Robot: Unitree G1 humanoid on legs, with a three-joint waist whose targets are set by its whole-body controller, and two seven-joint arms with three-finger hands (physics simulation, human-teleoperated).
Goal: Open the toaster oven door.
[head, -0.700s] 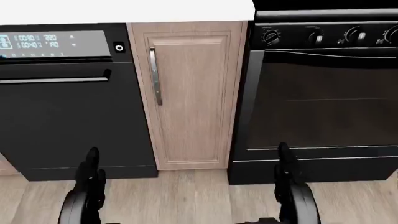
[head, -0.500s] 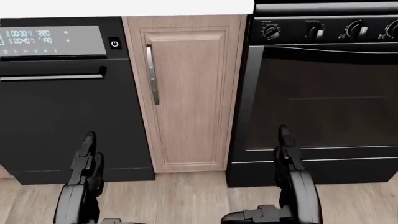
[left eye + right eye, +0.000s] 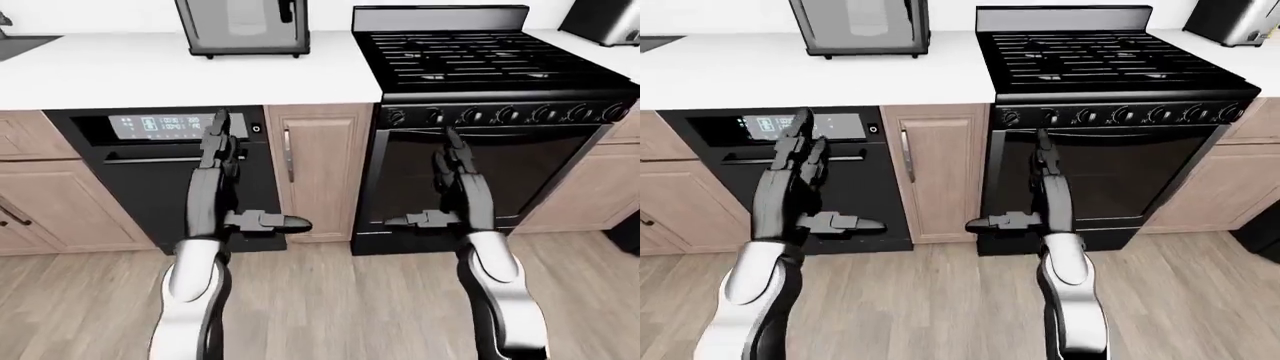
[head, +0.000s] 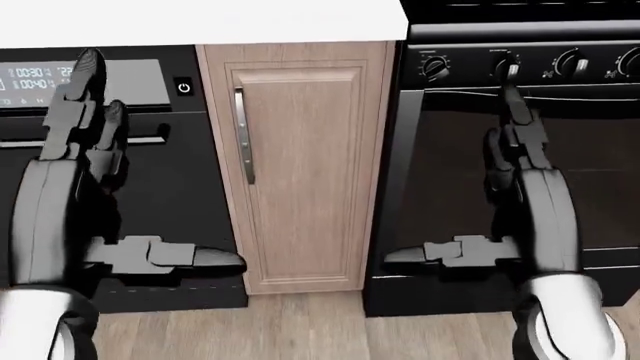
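The toaster oven (image 3: pixel 243 26) stands on the white counter (image 3: pixel 120 71) at the top of the left-eye view, its glass door shut and only its lower part in frame. Both hands hang well below it, before the lower cabinets. My left hand (image 3: pixel 235 180) is raised in front of the dishwasher, fingers (image 3: pixel 218 139) pointing up, thumb stuck out to the right, open and empty. My right hand (image 3: pixel 450 184) is held the same way before the range's oven door, thumb to the left, open and empty. The head view shows both hands (image 4: pixel 110 165) (image 4: pixel 505 184) but not the toaster oven.
A black dishwasher (image 3: pixel 150 187) sits under the counter at left, and a narrow wooden cabinet door (image 3: pixel 320 172) comes after it. A black gas range (image 3: pixel 480 60) with knobs stands at right. A silver appliance (image 3: pixel 605 19) occupies the top right corner. Wood floor lies below.
Both hands have risen from the bottom of the head view to the height of the dishwasher panel and oven door, thumbs now spread sideways. The picture shifted slightly.
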